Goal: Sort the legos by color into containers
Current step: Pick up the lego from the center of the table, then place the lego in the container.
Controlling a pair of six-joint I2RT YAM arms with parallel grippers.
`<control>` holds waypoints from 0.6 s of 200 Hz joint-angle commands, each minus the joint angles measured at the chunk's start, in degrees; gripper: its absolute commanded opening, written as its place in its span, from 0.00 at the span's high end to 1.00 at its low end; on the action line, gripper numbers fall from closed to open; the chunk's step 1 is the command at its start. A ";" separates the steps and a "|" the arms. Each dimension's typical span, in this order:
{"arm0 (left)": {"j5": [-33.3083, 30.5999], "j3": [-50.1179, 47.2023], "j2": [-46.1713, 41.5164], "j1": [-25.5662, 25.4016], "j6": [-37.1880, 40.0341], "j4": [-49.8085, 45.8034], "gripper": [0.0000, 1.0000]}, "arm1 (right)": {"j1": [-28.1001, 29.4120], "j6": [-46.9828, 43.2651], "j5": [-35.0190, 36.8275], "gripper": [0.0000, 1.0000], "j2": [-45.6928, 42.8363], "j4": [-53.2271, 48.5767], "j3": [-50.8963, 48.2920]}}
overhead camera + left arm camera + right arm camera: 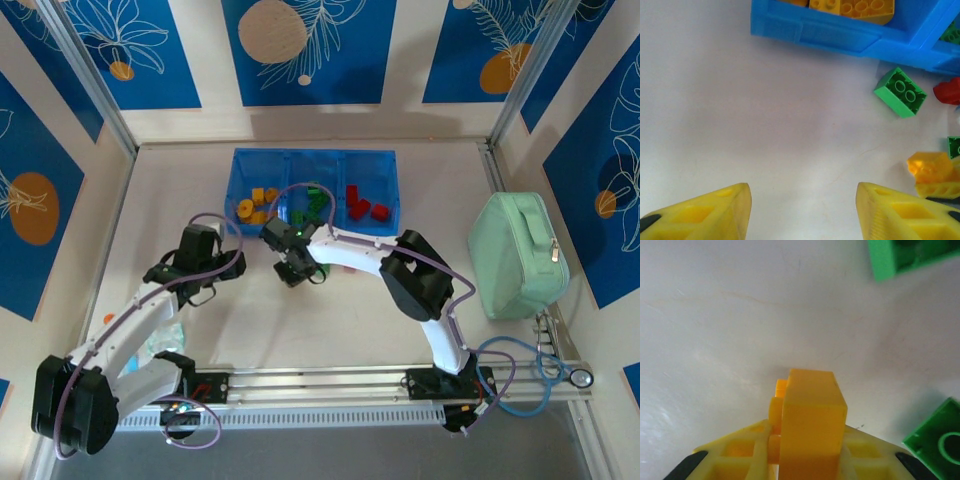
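The blue tray (262,160) lies at the back of the table: yellow-orange legos (255,205) in its left compartment, green ones (310,200) in the middle, red ones (362,205) on the right. My right gripper (293,270) hangs in front of the tray, shut on a yellow-orange lego (812,415) a little above the table. Loose green legos (905,255) (940,440) lie near it. My left gripper (802,210) is open over bare table in front of the tray wall (840,37). To its right lie a green lego (900,92), a red one (949,91) and an orange one (930,167).
A mint-green zippered case (518,255) stands at the right side of the table. A blue cable (530,375) loops near the right arm's base. Bare table stretches left of the tray and under my left gripper.
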 commanded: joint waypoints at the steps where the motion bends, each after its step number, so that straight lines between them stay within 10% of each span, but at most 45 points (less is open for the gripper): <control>1: 1.63 -3.17 -2.01 0.11 -3.16 0.57 0.43 | -0.87 -2.69 0.61 0.75 -1.73 -1.90 6.98; 120: 1.11 -12.08 -11.65 -5.11 -9.72 -2.01 0.43 | -7.85 -9.58 -2.29 0.73 24.15 -14.04 57.13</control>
